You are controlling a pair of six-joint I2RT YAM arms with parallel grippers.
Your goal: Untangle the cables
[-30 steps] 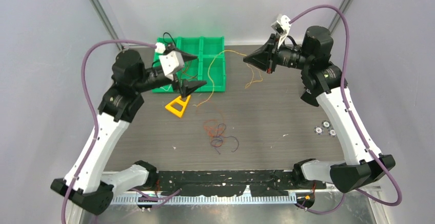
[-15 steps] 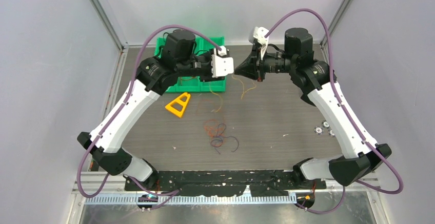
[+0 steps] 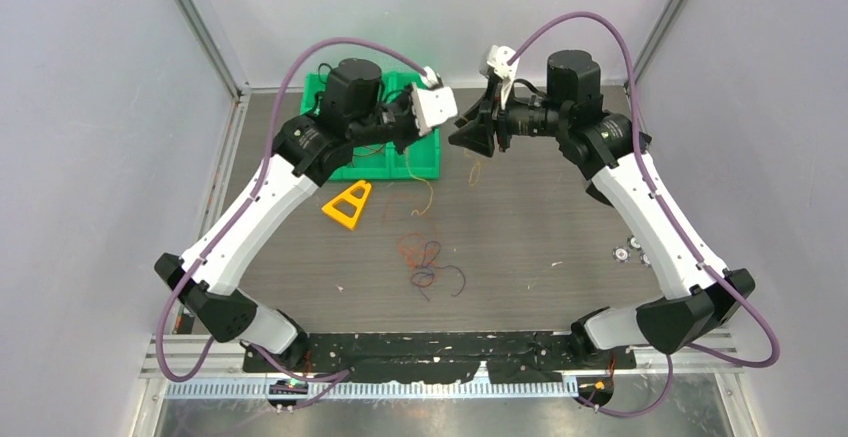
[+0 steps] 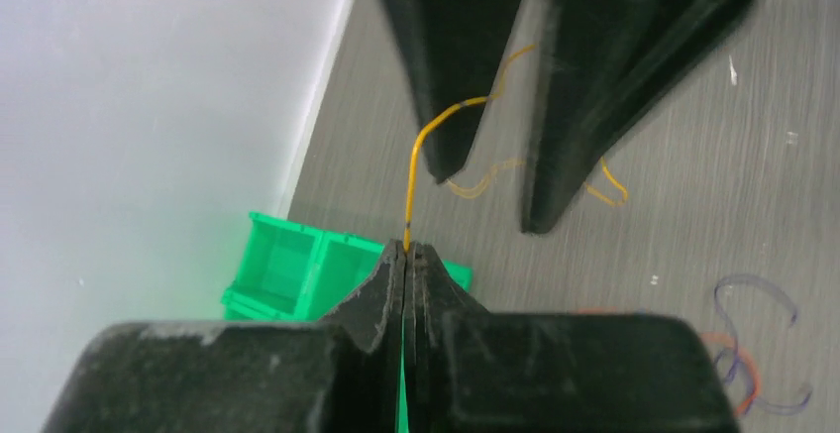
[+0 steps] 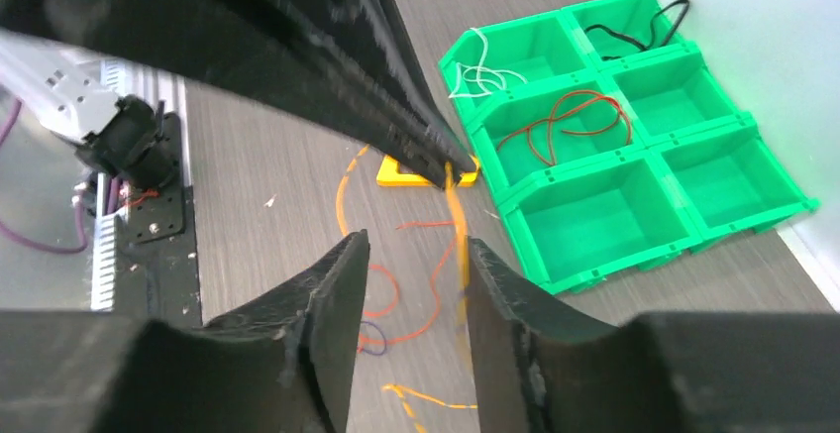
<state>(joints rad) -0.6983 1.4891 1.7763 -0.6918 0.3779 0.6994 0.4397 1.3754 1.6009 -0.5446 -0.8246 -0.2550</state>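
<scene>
Above the far middle of the table, my left gripper is clamped partway along an orange cable. My right gripper faces it, fingers spread, with the cable running between them. A clump of cables lies nearer, mid-table. The green bins at the far left hold a red cable.

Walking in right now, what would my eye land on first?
In mid-air, the left gripper pinches a thin orange wire, with the right gripper open just beyond it. A bright green tray sits at the far left, and a small tangle of cables lies in the middle of the table.
</scene>
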